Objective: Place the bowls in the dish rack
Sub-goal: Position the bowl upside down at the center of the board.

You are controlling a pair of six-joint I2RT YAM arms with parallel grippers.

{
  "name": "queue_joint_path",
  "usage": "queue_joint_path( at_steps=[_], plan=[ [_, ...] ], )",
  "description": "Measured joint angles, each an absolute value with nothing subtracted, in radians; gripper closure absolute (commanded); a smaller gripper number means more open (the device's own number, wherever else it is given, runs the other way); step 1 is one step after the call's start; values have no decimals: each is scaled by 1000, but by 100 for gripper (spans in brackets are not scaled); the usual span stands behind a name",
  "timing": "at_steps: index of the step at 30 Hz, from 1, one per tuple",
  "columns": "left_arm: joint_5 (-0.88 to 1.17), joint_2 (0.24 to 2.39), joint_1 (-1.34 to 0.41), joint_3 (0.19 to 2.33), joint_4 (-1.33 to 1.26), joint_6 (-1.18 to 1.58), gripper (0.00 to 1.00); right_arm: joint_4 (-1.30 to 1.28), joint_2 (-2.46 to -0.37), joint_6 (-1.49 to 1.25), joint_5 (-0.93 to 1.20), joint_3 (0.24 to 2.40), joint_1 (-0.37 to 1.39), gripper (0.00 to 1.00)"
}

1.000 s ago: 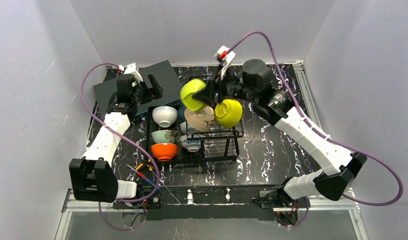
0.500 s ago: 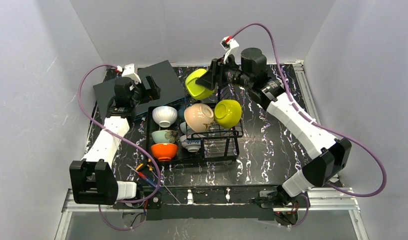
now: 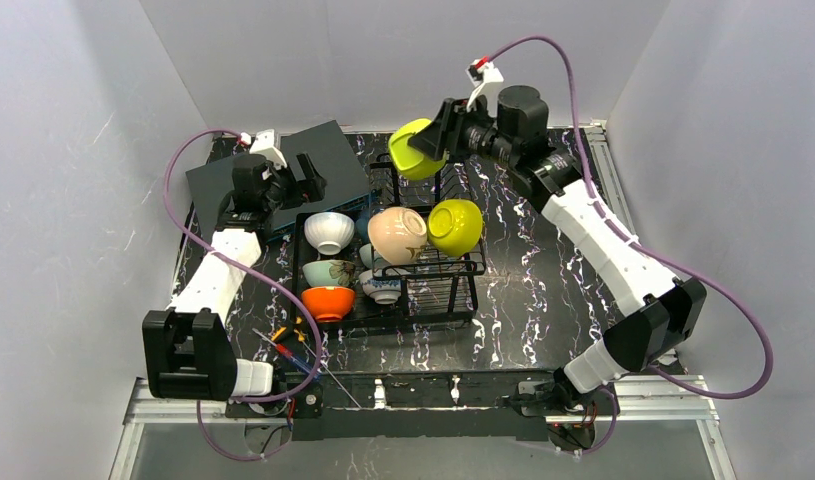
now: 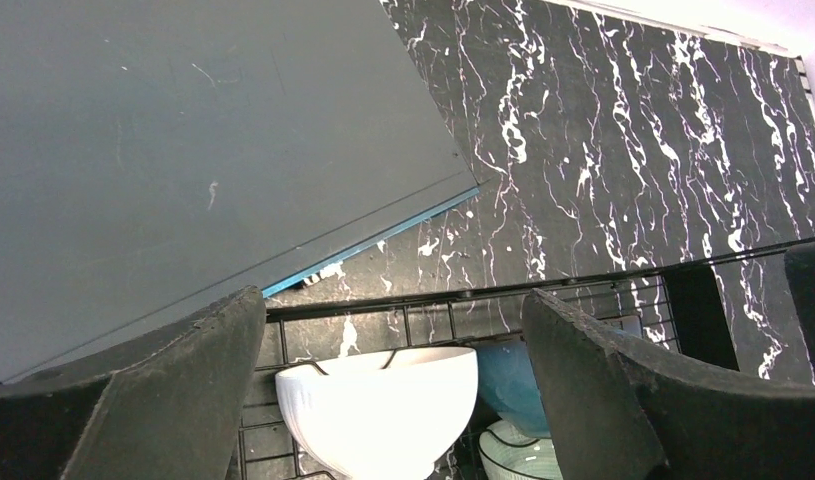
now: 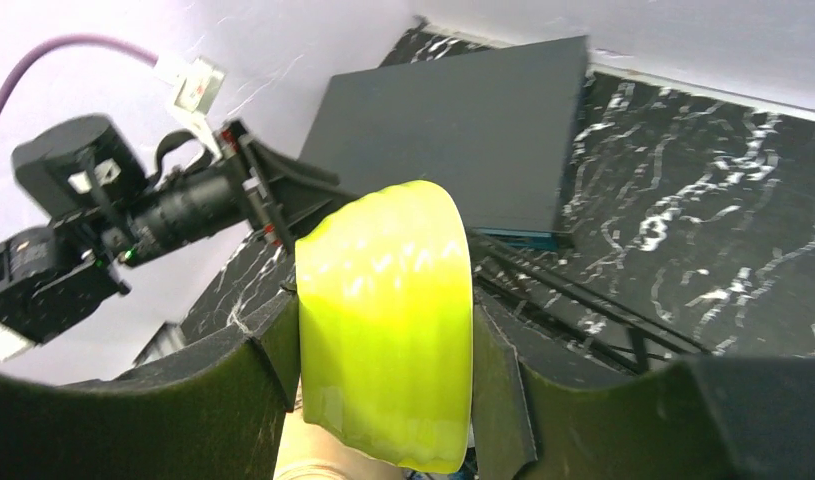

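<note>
Back swings the right hand (image 5: 383,365), clenched on the lime-yellow bowl (image 3: 415,150) over the far edge of the dish rack (image 3: 443,290). Left hand (image 4: 393,320) hangs released. Bowl looks rigid, slick, chippable: grip across its walls.

Honestly can't read any text here. No legible lettering, brand or number on the bowls (image 3: 398,235), the dish rack (image 3: 453,290) or the dark grey box (image 3: 333,160). The white tag (image 3: 486,72) on the right arm's cable is too blurry.
</note>
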State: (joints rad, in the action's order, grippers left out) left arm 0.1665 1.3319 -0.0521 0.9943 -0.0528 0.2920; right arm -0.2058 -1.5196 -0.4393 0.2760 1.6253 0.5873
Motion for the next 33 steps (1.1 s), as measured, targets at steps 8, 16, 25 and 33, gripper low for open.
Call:
queue_joint_path(
  at_steps=[8,16,25,33],
  plan=[
    [197,1341,-52,994,-52,300,2,-280,-1529,-447,181,1670,525,99],
    [207,1341,-52,994,-53,307,2,-332,-1568,-475,159,1660,507,99],
    [218,1341,-52,994,-53,311,2,-321,-1546,-521,159,1606,504,99],
    [223,1341,-52,994,-53,315,2,-339,-1523,-517,158,1573,504,99]
  ],
)
